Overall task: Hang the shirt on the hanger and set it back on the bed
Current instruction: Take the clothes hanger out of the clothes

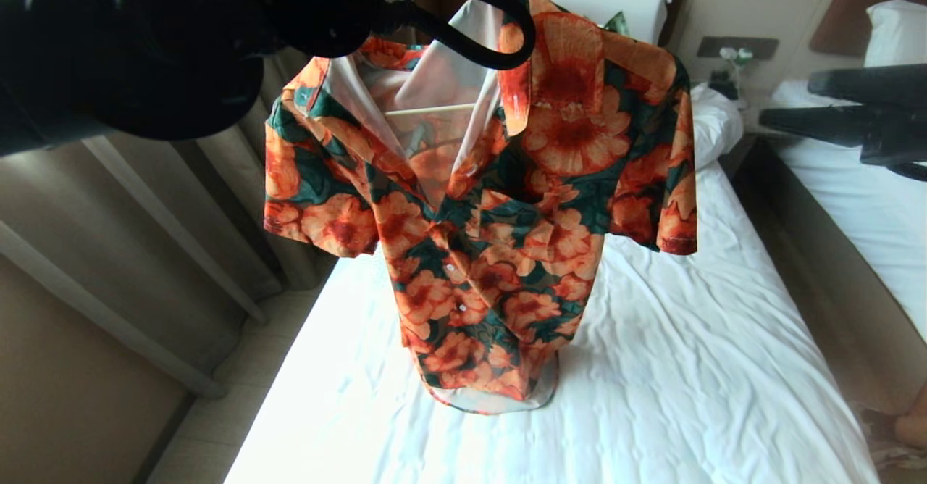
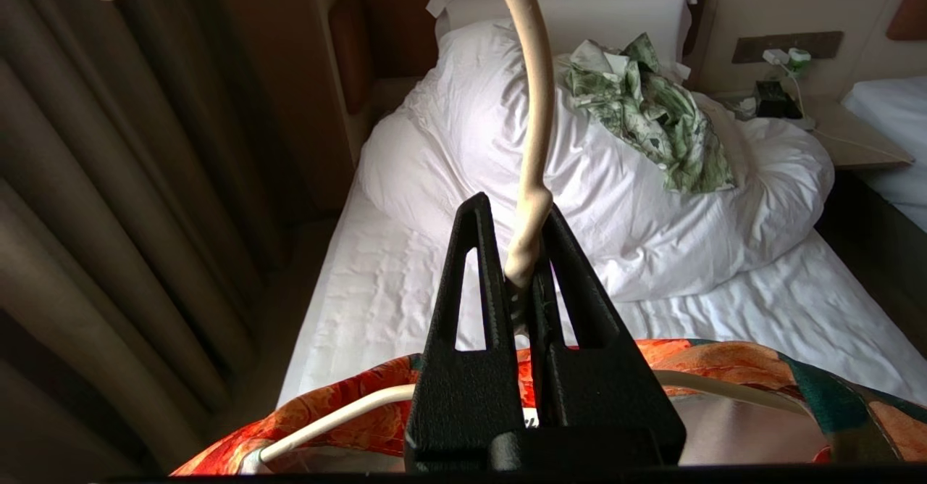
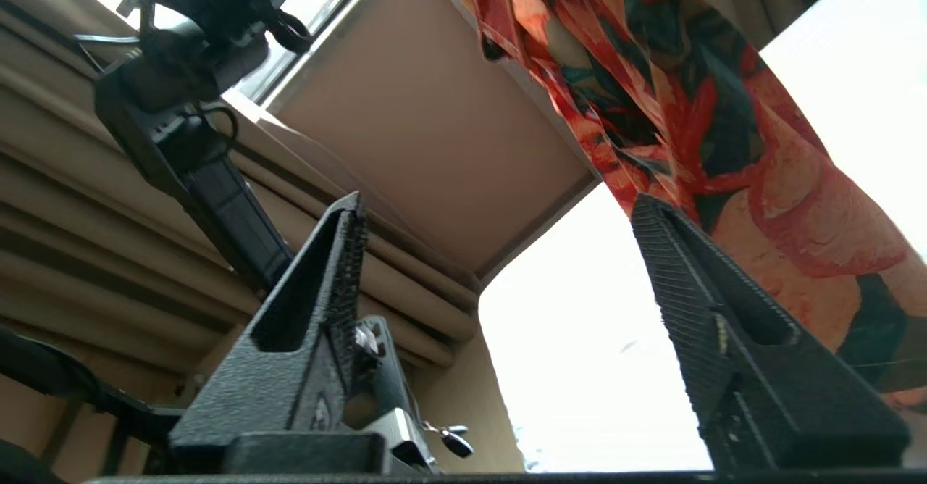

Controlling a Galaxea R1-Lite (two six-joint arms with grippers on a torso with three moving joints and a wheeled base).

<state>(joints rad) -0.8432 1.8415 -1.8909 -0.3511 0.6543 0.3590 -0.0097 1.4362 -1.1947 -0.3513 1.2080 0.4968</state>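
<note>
The orange-flowered shirt [image 1: 492, 216] hangs on the cream hanger [image 1: 427, 110] above the bed [image 1: 688, 368], its hem just touching the sheet. One collar flap is turned up on the right-hand shoulder. My left gripper [image 2: 516, 209] is shut on the hanger's twisted neck [image 2: 527, 238], with the hook [image 2: 537, 93] curving up past it. In the head view that arm is a dark mass along the top. My right gripper [image 1: 786, 100] stands open at the right, apart from the shirt's sleeve. In the right wrist view the right gripper [image 3: 496, 205] holds nothing and the shirt [image 3: 688, 107] hangs beside one finger.
A bunched white duvet [image 2: 507, 143] and a green-and-white cloth [image 2: 652, 114] lie at the head of the bed. Curtains [image 1: 145, 216] run along the left. A nightstand [image 1: 731, 71] and a second white bed [image 1: 869, 201] are at the right.
</note>
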